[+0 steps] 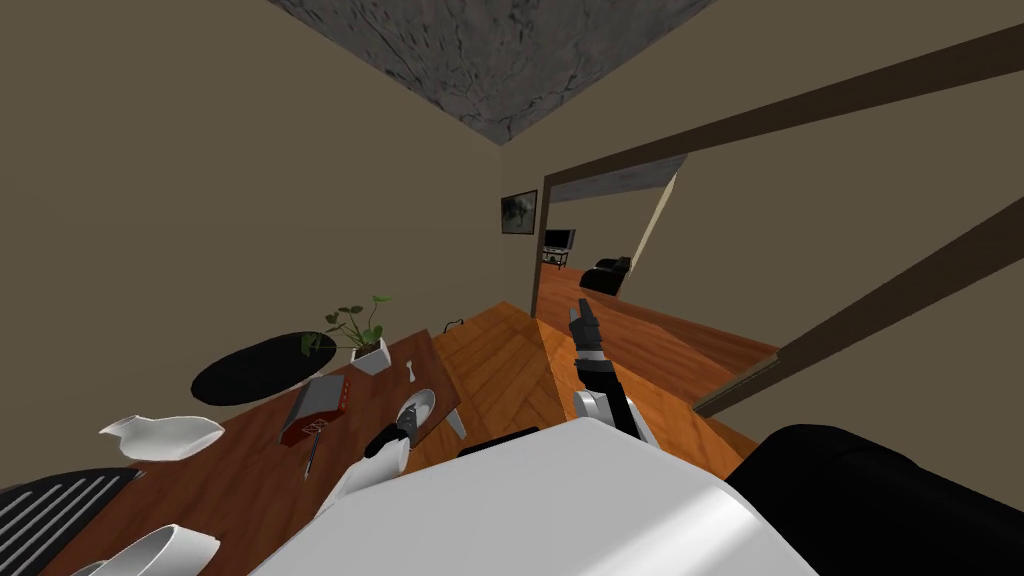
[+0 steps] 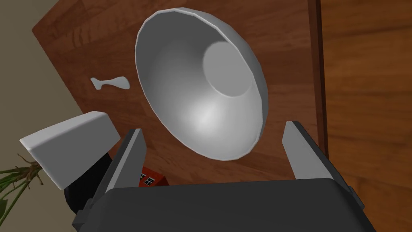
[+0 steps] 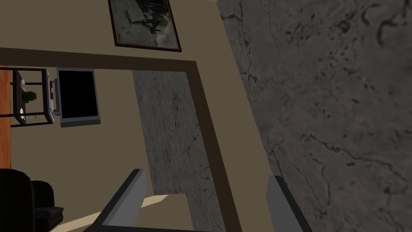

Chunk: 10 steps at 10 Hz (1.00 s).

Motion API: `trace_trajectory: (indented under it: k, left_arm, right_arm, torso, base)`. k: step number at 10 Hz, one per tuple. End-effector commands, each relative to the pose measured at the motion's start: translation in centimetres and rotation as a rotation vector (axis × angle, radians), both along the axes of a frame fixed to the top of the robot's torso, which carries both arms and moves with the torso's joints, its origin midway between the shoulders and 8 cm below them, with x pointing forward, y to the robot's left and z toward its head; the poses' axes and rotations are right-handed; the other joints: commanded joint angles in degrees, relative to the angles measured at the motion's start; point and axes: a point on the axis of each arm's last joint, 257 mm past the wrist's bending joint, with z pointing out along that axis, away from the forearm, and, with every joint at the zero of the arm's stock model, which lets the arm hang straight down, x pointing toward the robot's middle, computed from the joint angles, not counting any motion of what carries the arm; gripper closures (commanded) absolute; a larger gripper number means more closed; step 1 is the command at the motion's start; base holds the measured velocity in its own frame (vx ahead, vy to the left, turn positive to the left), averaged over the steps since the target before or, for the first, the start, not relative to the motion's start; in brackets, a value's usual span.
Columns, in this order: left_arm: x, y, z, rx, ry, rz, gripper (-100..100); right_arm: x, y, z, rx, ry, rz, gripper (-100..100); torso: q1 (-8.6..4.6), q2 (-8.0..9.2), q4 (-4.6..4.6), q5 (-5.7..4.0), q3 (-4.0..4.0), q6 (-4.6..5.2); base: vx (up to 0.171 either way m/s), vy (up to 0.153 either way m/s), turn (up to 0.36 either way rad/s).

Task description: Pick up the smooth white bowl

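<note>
- The smooth white bowl [image 2: 201,88] sat on the brown wooden table [image 2: 80,40], close to the table's edge beside the plank floor [image 1: 500,370], with its hollow facing the left wrist camera.
- The left gripper [image 2: 213,129] hung over the bowl with its fingers spread wide, one tip off each side of the rim and neither touching it.
- A small white spoon-like piece [image 2: 110,82] lay on the table beyond the bowl. A white planter [image 2: 68,145] with a green plant stood near it, and a red house-shaped box lay just beside one finger.
- In the head view, a black oval [image 1: 262,366] and white dishes [image 1: 165,435] occupied the table's far side.
- Olive-brown walls rose around the table, with a framed picture [image 1: 519,212] hanging beside a dark-framed doorway [image 1: 600,230].
- The right gripper [image 3: 207,176] was raised over the floor toward the doorway, its fingers parted and holding nothing.
</note>
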Motion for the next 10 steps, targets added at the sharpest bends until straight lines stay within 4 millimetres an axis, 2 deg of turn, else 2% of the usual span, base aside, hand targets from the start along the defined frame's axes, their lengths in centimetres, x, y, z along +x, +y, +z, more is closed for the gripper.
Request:
trace_trajectory:
  k: [1,3,4,5,6,7,8,10]
  left_arm:
    - [-1.0,-0.3,-1.3,-0.018,0.041,0.01,-100]
    - [-3.0,-1.0,-2.9,-0.043,0.104,0.023,-100]
    - [-3.0,-1.0,-2.9,-0.043,0.104,0.023,-100]
    - [-4.0,-1.3,-3.7,-0.053,0.132,0.028,-100]
    - [-3.5,-0.9,-3.3,-0.048,0.118,0.026,-100]
    - [-3.6,-0.9,-3.4,-0.049,0.12,0.026,0]
    - [-4.1,-1.3,-4.0,-0.048,0.119,0.024,-100]
    - [-4.6,-1.7,-4.6,-0.048,0.119,0.02,-100]
  right_arm:
    - [0.0,0.0,0.0,0.0,0.0,0.0,0]
    - [0.0,0.0,0.0,0.0,0.0,0.0,0]
    - [0.0,0.0,0.0,0.0,0.0,0.0,0]
    - [0.0,0.0,0.0,0.0,0.0,0.0,0]
    - [0.0,0.0,0.0,0.0,0.0,0.0,0]
    - [0.0,0.0,0.0,0.0,0.0,0.0,0]
    - [0.0,0.0,0.0,0.0,0.0,0.0,0]
    - [0.0,0.0,0.0,0.0,0.0,0.0,0]
  torso:
    - [0.0,0.0,0.0,0.0,0.0,0.0]
    - [-0.02,0.09,0.03,-0.01,0.06,-0.01]
    - [0.01,0.06,0.02,0.0,0.05,-0.01]
    - [-0.03,0.11,0.03,-0.01,0.07,0.0]
    - [-0.06,0.14,0.04,-0.02,0.09,0.0]
    - [-0.11,0.23,0.05,-0.03,0.14,0.0]
    - [-0.15,0.3,0.07,-0.04,0.18,0.0]
    - [-0.08,0.15,0.04,-0.02,0.1,0.0]
  base:
    - [0.043,0.028,0.003]
    - [0.076,0.044,0.0]
    - [0.059,0.033,0.0]
    - [0.05,0.023,-0.003]
    - [0.023,0.011,-0.001]
    - [0.0,0.0,0.0]
    - [0.038,0.025,0.026]
    - [0.068,0.024,0.017]
